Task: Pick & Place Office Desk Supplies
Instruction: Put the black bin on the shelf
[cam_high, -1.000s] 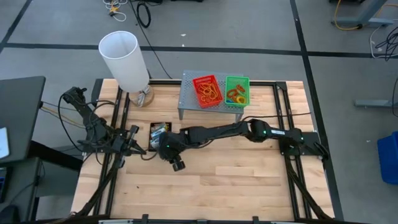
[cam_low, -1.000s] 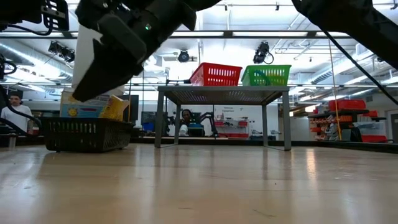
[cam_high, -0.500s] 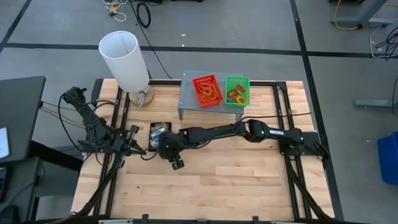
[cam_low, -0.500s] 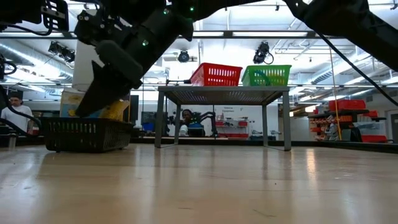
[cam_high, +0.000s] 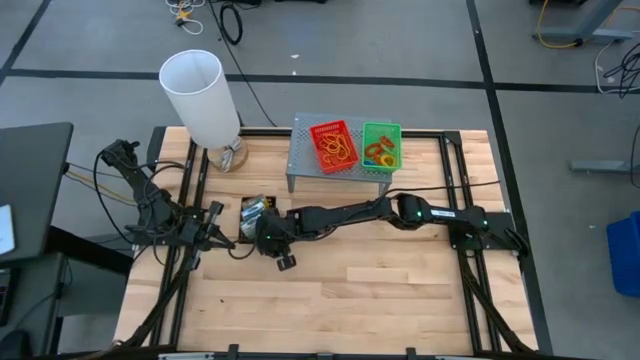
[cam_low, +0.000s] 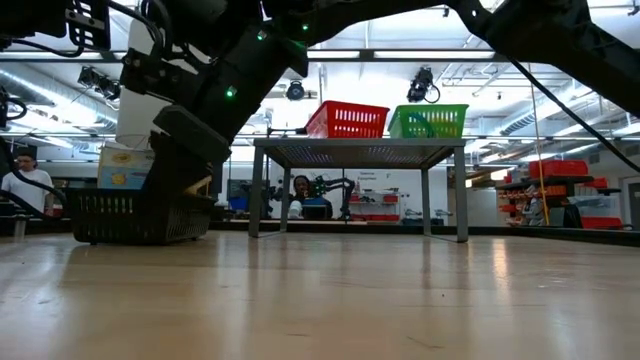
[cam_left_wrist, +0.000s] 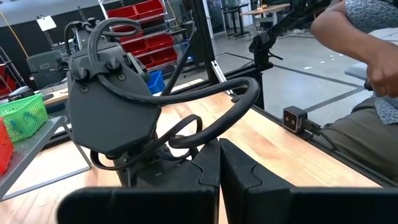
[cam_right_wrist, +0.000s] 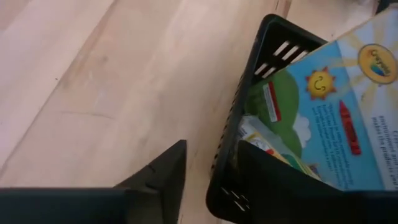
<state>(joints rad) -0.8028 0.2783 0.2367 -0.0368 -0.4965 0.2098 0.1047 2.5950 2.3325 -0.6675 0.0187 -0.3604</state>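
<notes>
Right tool (cam_right_wrist: 208, 180) has dropped lower since a second ago, fingers spread astride the black box (cam_high: 252, 213) wall at the surface's 9 o'clock; crayon box (cam_right_wrist: 323, 118) inside. Grasp looks imminent. Left tool (cam_left_wrist: 219, 180) pressed together, idle.

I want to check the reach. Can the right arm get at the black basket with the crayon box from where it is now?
Probably yes. The right gripper is open at the black basket, one finger outside its wall and one inside, beside the crayon box. Nothing blocks it.
</notes>
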